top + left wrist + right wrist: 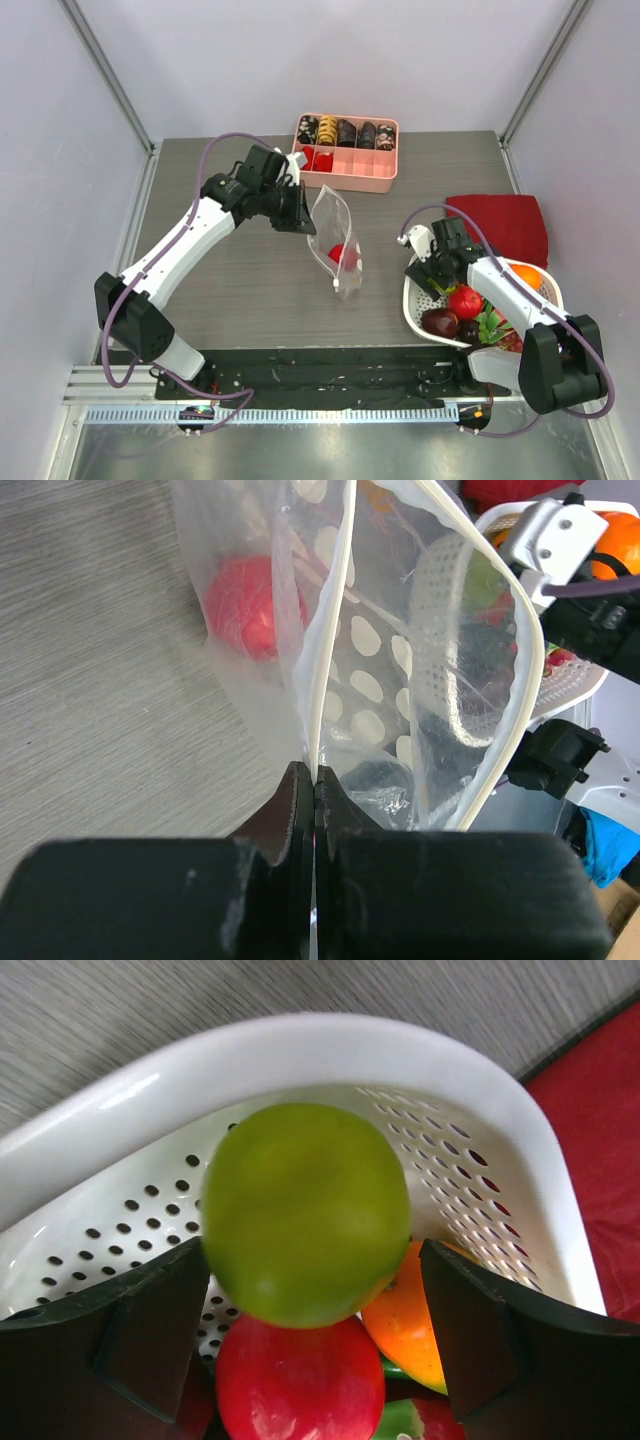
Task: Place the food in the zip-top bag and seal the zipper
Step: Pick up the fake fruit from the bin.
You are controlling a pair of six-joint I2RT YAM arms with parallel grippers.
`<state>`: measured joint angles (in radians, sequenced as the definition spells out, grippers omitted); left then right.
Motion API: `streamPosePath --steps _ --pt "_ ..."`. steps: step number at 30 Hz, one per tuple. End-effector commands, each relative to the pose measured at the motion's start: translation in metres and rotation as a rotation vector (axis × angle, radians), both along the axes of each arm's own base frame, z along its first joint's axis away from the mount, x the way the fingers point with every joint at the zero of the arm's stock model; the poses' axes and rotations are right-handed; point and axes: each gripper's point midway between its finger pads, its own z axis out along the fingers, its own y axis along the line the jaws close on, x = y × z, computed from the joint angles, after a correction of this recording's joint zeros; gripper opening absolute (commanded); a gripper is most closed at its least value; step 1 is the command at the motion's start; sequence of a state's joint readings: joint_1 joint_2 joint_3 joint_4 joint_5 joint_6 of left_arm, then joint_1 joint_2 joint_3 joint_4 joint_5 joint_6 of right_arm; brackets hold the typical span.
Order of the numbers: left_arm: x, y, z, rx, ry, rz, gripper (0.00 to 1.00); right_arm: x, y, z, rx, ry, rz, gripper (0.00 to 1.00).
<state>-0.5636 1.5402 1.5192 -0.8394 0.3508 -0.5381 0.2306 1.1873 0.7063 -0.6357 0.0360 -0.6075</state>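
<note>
Right wrist: right tool [312, 1290] spread, green fruit [305, 1210] between its jaws. The bag [333, 225] lies leftward, rim pinched by left tool [300, 212].

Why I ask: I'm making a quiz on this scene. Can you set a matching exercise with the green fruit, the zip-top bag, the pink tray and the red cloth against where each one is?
Things:
1. green fruit
2. zip-top bag
3. pink tray
4. red cloth

Places:
A. at the far edge of the table
B. behind the white basket, at its far side
C. between the jaws of the open right gripper
D. pinched by the shut left gripper, a red fruit inside

Pairs: 1-C, 2-D, 3-A, 4-B.
</note>
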Motion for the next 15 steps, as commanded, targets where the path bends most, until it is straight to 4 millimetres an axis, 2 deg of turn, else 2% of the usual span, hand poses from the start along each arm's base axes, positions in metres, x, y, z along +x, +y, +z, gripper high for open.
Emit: streamPosePath --steps 1,2,4,5,7,8,10,11,13,14,15 --pt "0.0 -0.009 0.024 -0.059 -0.048 -0.033 0.0 0.014 -0.002 0.002 -0.002 -0.044 -0.019 0.87" --pt "0.001 -0.01 0.023 -0.06 -0.046 -0.033 0.0 0.017 -0.002 0.005 0.005 -0.051 -0.028 0.79" --pt "0.001 -0.01 0.022 -0.058 -0.044 -0.031 0.0 0.016 0.001 0.01 0.024 -0.053 -0.034 0.7" --pt "0.001 -0.009 0.021 -0.056 -0.044 -0.031 0.0 0.018 0.004 0.018 0.04 -0.067 -0.031 0.61" --pt "0.001 -0.009 0.021 -0.054 -0.043 -0.032 0.0 0.013 0.015 0.034 0.111 -0.075 -0.02 0.52" --pt "0.001 -0.009 0.019 -0.052 -0.042 -0.033 0.0 0.018 0.02 0.05 0.142 -0.11 -0.019 0.5" --pt "0.001 -0.009 0.017 -0.049 -0.039 -0.031 0.0 0.015 0.033 0.074 0.233 -0.133 -0.021 0.43" --pt "0.001 -0.009 0.016 -0.048 -0.035 -0.03 0.0 0.021 0.04 0.103 0.28 -0.201 -0.015 0.41" --pt "0.002 -0.011 0.015 -0.053 -0.028 -0.028 0.0 0.019 0.055 0.131 0.382 -0.228 -0.011 0.36" --pt "0.003 -0.012 0.012 -0.054 -0.017 -0.028 0.0 0.023 0.062 0.161 0.432 -0.29 0.005 0.36" --pt "0.003 -0.013 0.014 -0.059 -0.02 -0.029 0.0 0.025 0.067 0.176 0.471 -0.317 0.012 0.36"
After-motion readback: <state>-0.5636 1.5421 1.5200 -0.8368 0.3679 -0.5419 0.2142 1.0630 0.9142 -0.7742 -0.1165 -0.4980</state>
